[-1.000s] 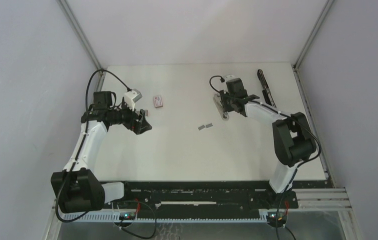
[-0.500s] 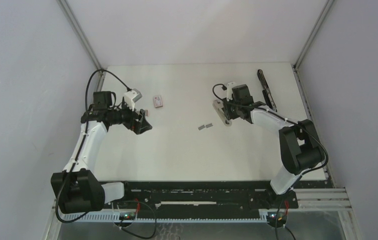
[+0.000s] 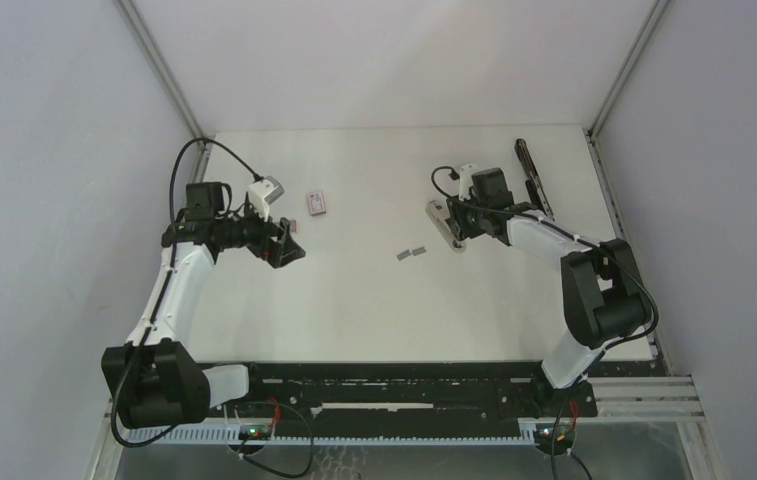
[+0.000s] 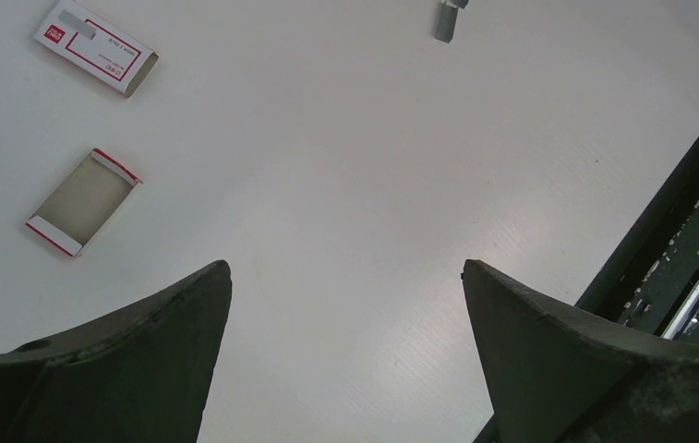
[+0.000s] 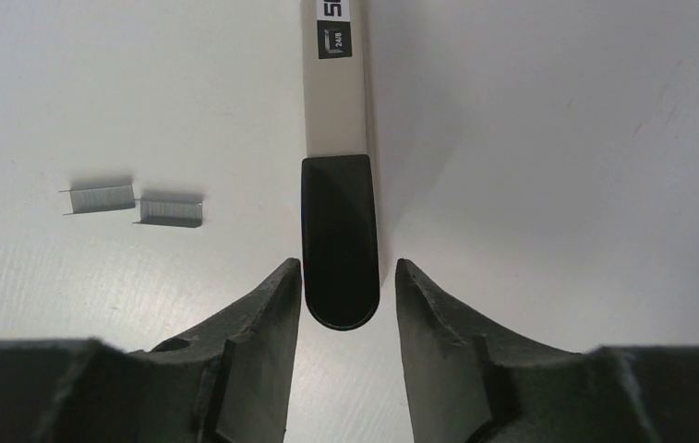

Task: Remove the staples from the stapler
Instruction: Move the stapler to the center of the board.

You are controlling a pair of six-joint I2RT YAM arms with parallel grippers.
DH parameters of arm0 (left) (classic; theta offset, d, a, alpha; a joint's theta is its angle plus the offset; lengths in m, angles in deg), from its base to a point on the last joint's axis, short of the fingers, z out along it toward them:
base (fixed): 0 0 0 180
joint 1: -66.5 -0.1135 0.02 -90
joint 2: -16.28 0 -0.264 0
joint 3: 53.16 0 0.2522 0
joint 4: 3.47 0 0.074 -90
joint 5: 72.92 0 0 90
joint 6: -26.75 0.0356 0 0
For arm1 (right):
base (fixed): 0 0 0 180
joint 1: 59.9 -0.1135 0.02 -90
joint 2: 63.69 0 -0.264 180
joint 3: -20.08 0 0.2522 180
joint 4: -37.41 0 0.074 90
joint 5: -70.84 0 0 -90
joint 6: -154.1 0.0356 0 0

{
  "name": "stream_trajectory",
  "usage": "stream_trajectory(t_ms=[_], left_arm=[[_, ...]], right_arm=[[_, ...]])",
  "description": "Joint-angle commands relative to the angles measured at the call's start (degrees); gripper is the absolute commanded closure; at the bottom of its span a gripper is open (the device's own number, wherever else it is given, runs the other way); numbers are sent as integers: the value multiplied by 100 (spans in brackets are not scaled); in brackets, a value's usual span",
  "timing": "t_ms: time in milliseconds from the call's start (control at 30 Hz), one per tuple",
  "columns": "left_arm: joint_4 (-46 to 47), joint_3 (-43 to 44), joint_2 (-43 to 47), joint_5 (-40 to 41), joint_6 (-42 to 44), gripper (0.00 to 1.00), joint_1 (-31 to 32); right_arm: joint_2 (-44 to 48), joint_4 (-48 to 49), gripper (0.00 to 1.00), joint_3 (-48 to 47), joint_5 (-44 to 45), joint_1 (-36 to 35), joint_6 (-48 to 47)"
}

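Right wrist view has my right gripper (image 5: 347, 275) astride the black end of the stapler (image 5: 337, 138). A second ago I was clamped tighter on it. Now the fingers (image 5: 267, 314) have eased apart, with a sliver of table (image 5: 558, 185) showing on the one side, so I judge the hold is being let go.

From the top external view, I have also swung my right gripper (image 3: 461, 218) a little toward my own side, and the stapler (image 3: 443, 224) has turned with it. It lies flat on the table.

The staples (image 5: 133, 203) are already out: two short grey strips lying end to end on the table just beside the stapler, touching neither it nor my fingers. From above, the staples (image 3: 411, 254) sit between my two arms, nearer the right.

My left gripper (image 4: 345, 277) hangs spread wide over bare table, holding nothing, with the small box (image 4: 96, 48) and its tray (image 4: 84, 203) off to one side.

To my eye the unloading is done, or nearly so.
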Motion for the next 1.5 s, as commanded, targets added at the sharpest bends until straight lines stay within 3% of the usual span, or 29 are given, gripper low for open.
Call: stream_trajectory(t_ms=[0, 167, 500, 900, 1333, 1467], left_arm=[[173, -123, 81, -187, 57, 0, -35], [165, -72, 62, -188, 58, 0, -21], [185, 522, -356, 290, 28, 0, 459], [5, 2816, -2385, 1133, -53, 0, 1944], [-751, 5840, -4758, 1591, 152, 0, 3051], [-873, 6346, -5268, 1521, 435, 0, 3195]], right_arm=[[41, 97, 57, -16, -129, 34, -76], [26, 52, 52, -48, -136, 33, -107], [-8, -384, 27, -143, 400, -37, -678], [-142, -281, 27, -250, 901, 870, -426], [-1184, -451, 25, -1665, 702, 978, -379], [-1314, -827, 25, -2102, 690, 1035, -73]])
